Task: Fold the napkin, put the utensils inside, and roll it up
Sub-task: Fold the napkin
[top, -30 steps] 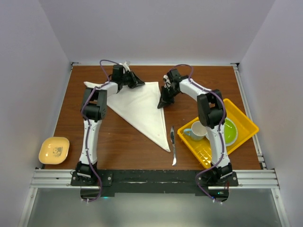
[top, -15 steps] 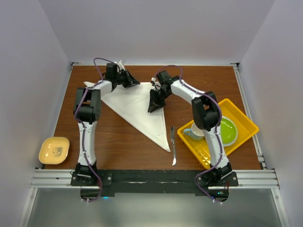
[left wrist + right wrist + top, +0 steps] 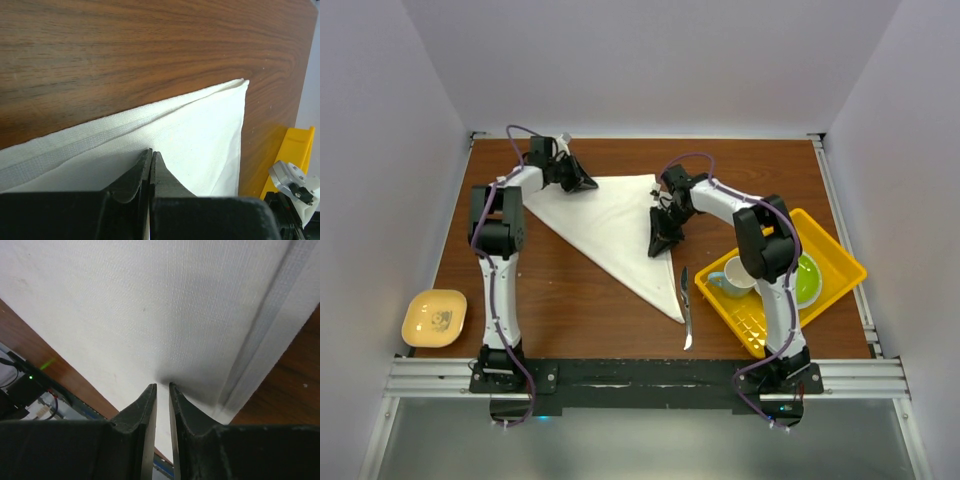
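The white napkin (image 3: 610, 225) lies folded into a triangle on the brown table, its long point toward the near side. The silver knife (image 3: 686, 300) lies on the table just right of that point. My left gripper (image 3: 586, 184) is shut, its tips resting on the napkin's far left part; in the left wrist view (image 3: 151, 152) the tips sit on the cloth (image 3: 200, 130). My right gripper (image 3: 658, 250) presses down near the napkin's right edge; in the right wrist view (image 3: 162, 386) its jaws stand almost closed, with a slim gap, on the cloth (image 3: 150, 305).
A yellow tray (image 3: 840, 255) at the right holds a light blue mug (image 3: 735, 275) and a green bowl (image 3: 805, 280). A small yellow dish (image 3: 434, 317) sits at the near left. White walls surround the table.
My left gripper has slid left along the napkin's far edge. My right gripper has moved from the far right corner toward the near side along the right edge.
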{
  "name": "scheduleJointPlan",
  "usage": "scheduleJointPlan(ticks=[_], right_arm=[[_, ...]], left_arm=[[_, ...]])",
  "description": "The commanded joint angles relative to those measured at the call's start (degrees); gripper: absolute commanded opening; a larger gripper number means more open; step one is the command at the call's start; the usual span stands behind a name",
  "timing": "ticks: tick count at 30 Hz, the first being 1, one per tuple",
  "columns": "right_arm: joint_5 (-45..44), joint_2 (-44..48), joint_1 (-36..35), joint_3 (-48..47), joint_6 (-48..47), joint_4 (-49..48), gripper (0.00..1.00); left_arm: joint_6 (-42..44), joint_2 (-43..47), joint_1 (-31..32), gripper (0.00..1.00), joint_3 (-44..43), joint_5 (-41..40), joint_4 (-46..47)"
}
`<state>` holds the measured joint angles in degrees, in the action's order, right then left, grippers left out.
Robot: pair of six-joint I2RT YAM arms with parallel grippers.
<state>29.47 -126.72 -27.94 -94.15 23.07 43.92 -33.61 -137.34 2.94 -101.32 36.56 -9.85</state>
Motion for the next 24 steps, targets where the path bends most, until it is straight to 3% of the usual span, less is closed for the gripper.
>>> scheduleJointPlan(ticks=[1,7,19,24], right_arm=[[-1.2,5.1,-1.8,-2.0,-2.9,1.9,0.23],[2.8,2.8,-3.9,-6.8,-4.0,4.0,0.28],[2.7,9.1,-4.8,7.6,-2.8,-1.2,0.31],[0.0,13.1,-4.9,13.0,-2.8,-1.1,0.31]], left_arm=[[4.3,1.4,-1.4,0.02,-5.0,-1.3,-5.3],[1.8,6.4,-2.9,0.03,-2.2,-3.7,-3.7],[7.1,1.5,-8.7,0.03,-1.1,-6.1,-10.1],[9.9,-1.4,-9.6,0.02,-5.7,-9.6,-12.7]])
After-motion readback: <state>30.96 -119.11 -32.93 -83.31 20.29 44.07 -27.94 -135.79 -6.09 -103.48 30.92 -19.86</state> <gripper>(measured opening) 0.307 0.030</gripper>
